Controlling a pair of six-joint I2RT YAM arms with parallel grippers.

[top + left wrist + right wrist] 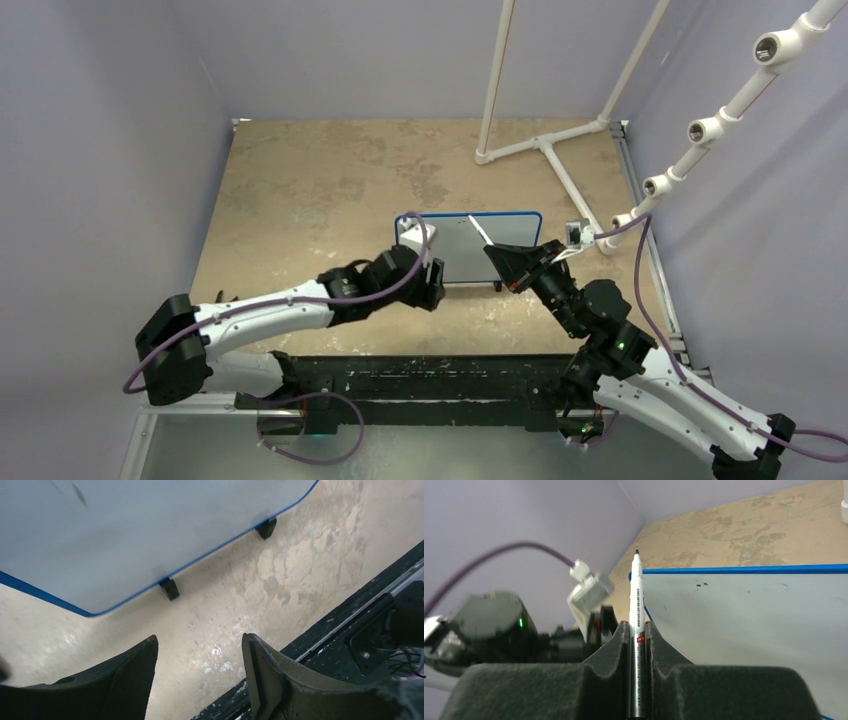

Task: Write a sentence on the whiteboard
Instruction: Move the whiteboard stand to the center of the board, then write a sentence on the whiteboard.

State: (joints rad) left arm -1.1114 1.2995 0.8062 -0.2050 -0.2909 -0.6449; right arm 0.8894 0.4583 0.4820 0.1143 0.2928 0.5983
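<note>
The whiteboard [480,250] stands on the tan table, white with a blue rim and two black feet [169,588]. My left gripper [436,284] is open and empty by the board's near left corner, and its fingertips [150,647] stand wide apart over bare table. My right gripper [498,254] is shut on a white and silver marker [636,610] at the board's right side, with the tip [637,553] pointing up and left over the board [749,615]. Only a few tiny black marks [701,584] show on the board; a dark stroke [79,494] also shows. No line of writing is visible.
A white pipe frame [545,145] stands at the back right of the table. A pipe rack [700,130] runs along the right wall. A black rail [430,375] lines the near edge. Purple walls close in the left, back and right.
</note>
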